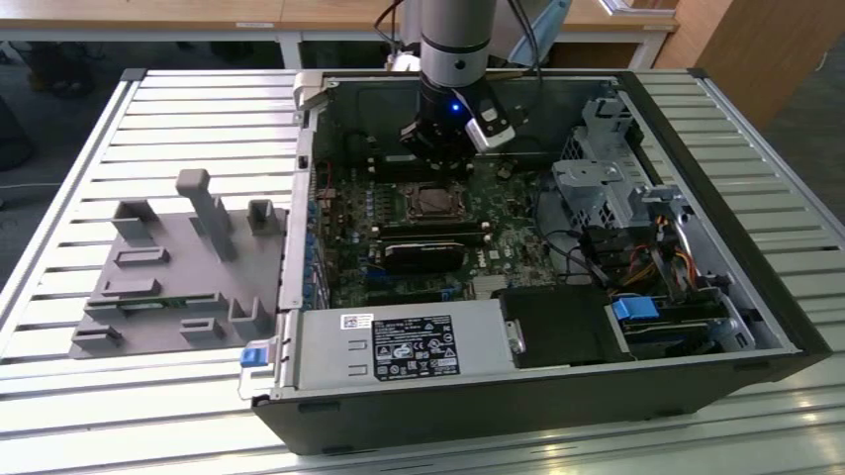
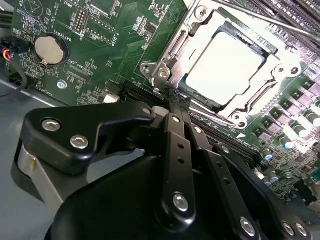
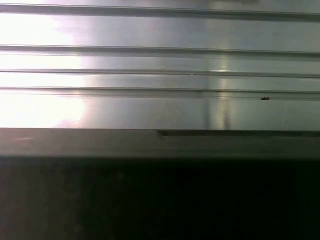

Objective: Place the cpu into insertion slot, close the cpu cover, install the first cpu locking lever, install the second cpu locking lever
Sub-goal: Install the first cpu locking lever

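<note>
A slatted metal surface (image 1: pixel 739 148) carries an open computer case (image 1: pixel 555 396), lying on its side with the green motherboard (image 1: pixel 396 247) facing up. In the first wrist view, bright metal slats (image 3: pixel 160 70) run across above a dark edge. On the exterior view's left, beside the case, sits a grey fixture block (image 1: pixel 172 267) with upright posts. Along the near side of the case lies the silvery power supply box (image 1: pixel 403 346). The arm (image 1: pixel 456 40) comes down from the far side into the case, and its hand (image 1: pixel 436 148) hangs just beyond the socket. In the second wrist view the black linkages of the hand (image 2: pixel 172 107) converge to a point at the socket's edge, fingers pressed together with nothing between them. The cpu (image 2: pixel 225 67) lies flat in the insertion slot, its pale metal top showing through the window of the cpu cover (image 2: pixel 197 37), which is down around it. A thin lever rod (image 2: pixel 280 22) runs along the far side of the socket.
</note>
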Available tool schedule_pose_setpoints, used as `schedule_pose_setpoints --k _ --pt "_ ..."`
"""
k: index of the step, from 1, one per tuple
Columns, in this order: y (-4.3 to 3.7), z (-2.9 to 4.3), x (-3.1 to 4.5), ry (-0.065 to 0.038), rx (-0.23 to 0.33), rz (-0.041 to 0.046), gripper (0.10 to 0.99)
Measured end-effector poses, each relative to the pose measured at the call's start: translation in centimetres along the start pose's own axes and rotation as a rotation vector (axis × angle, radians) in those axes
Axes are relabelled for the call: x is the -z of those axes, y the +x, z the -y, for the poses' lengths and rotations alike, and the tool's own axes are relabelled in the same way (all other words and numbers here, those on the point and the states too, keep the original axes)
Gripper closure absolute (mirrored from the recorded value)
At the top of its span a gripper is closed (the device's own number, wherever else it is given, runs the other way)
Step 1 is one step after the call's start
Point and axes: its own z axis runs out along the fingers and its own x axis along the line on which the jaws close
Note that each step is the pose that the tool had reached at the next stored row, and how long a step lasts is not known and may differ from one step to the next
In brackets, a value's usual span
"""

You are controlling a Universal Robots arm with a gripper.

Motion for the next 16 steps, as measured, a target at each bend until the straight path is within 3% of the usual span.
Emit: schedule_pose_setpoints --k 7,13,16 --pt "0.02 -0.13 -0.19 0.012 0.0 -0.0003 0.98" --pt "0.02 -0.26 -0.46 0.03 0.001 0.0 0.98" --pt "0.03 -0.27 -0.46 0.032 0.001 -0.0004 0.98"
